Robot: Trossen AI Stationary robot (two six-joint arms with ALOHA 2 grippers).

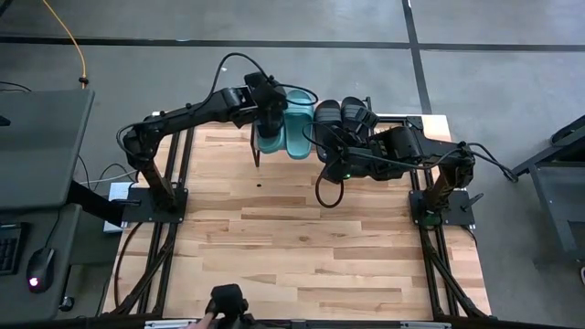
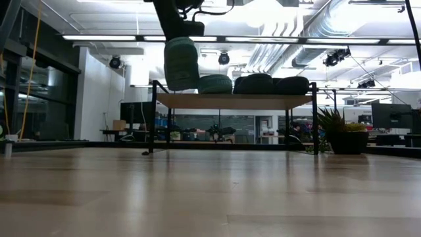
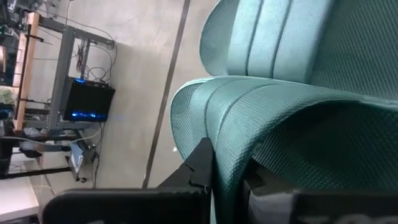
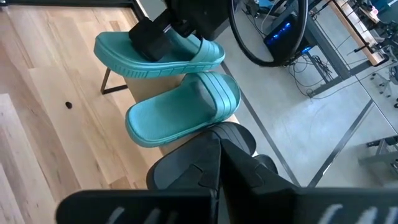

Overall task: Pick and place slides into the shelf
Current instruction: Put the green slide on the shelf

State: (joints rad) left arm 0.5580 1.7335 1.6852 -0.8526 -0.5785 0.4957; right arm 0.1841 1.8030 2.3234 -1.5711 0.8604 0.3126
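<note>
The shelf stands at the table's far edge on thin black legs. One teal slide stands steeply tilted over the shelf's left end, with my left gripper shut on it from above. A second teal slide lies flat on the plank beside it. Two black slides lie to its right. My right gripper is shut and hangs above the black slides. The low view shows nothing touching them. My left gripper pinches the teal slide's textured strap edge between its two fingers, slanting down from the table's left. The slide hangs steeply tilted below the fingers, its lower end at the plank's left end. Whether it rests there I cannot tell.
The wooden tabletop stretches in front of the shelf, with a small dark speck on it. A black cable loop hangs from the right arm. Beyond the far edge are the floor and a potted plant.
</note>
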